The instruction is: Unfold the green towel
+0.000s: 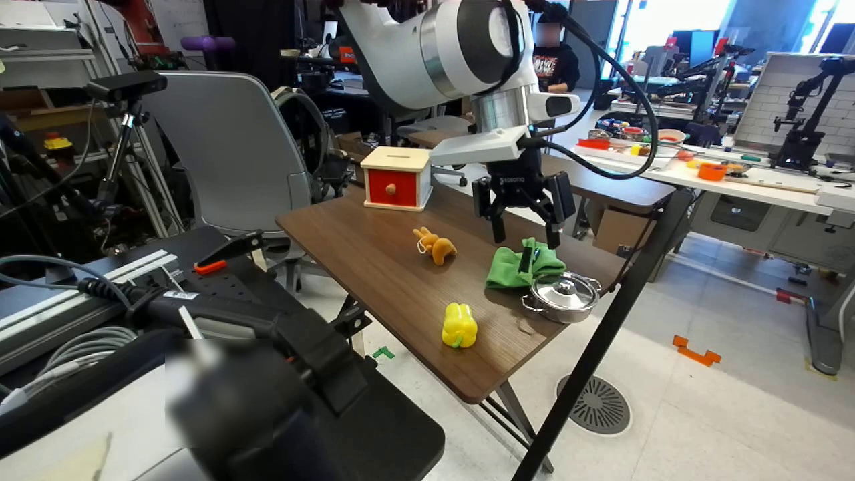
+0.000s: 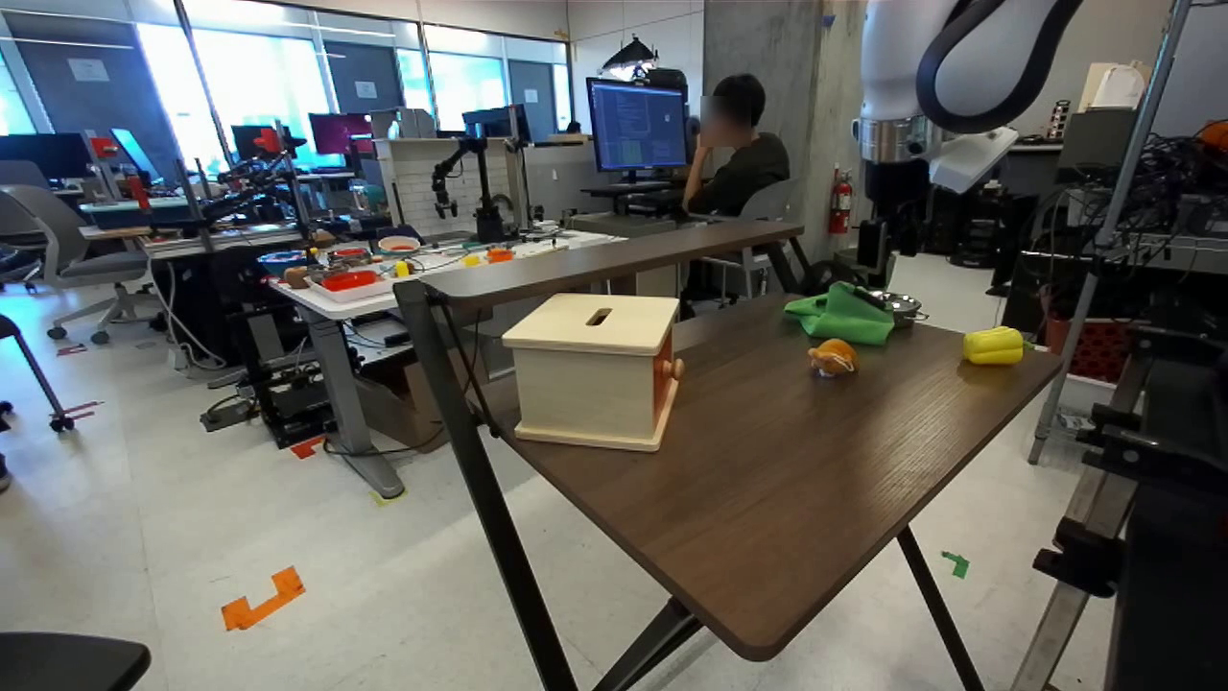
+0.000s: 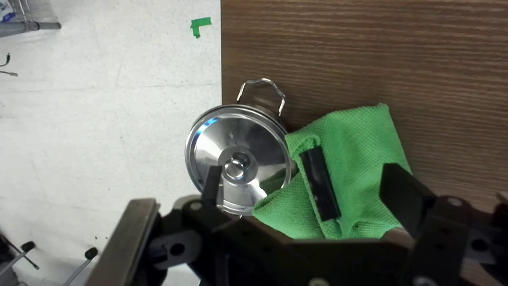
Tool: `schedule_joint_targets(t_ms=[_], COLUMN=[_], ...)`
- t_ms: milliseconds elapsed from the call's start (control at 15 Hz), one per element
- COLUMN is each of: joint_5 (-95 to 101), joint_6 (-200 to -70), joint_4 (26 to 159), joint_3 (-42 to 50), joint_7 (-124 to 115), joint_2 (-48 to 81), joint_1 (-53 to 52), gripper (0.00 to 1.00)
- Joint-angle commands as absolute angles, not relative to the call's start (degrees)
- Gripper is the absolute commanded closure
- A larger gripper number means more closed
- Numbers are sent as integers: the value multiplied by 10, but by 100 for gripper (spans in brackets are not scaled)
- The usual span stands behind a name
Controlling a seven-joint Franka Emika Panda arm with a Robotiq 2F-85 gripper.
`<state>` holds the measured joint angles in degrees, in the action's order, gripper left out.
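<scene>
The green towel [image 3: 363, 147] is lying crumpled on the tabletop [image 1: 374, 244], and a black strip [image 3: 320, 184] is running along a fold in it. In the wrist view the strip is slanting from between eleven and twelve o'clock down to between five and six. A lidded metal pot [image 3: 242, 153] is sitting just beside the towel at nine o'clock there; whether the two are touching, I cannot tell. The gripper [image 1: 526, 236] is hanging over the towel, its fingers [image 3: 403, 192] standing wide apart, and the strip is showing between them in the wrist view.

In an exterior view, counting from the towel, a yellow bell pepper [image 1: 459, 325] is resting between seven and eight o'clock, its green stem [image 1: 457, 342] pointing to six. An orange toy [image 1: 435, 246] is lying between nine and ten, and a wooden box [image 1: 399, 178] with a red drawer front is standing farther out at ten. The white arm [image 1: 401, 57] is hanging in from between eleven and twelve. Off the tabletop, a green tape mark [image 3: 200, 22] is lying on the floor [image 3: 119, 131] at eleven o'clock in the wrist view, and in an exterior view a person [image 2: 743, 158] is sitting toward one o'clock.
</scene>
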<state>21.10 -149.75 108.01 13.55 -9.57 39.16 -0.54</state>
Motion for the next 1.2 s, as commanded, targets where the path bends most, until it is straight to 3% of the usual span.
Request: schedule_joint_targets(t_ms=[0, 200, 267, 400, 933, 1133], joint_5=[207, 203, 200, 200, 199, 194], joint_6=[-1500, -1496, -1494, -1493, -1490, -1490], joint_4=[1038, 1015, 1009, 999, 985, 997], joint_3=[141, 139, 136, 135, 134, 132], joint_7=[-91, -88, -85, -84, -78, -78], joint_2=[429, 447, 453, 461, 474, 458], joint_1=[-10, -9, -8, -9, -8, -7], gripper=[0, 1, 24, 30, 93, 100])
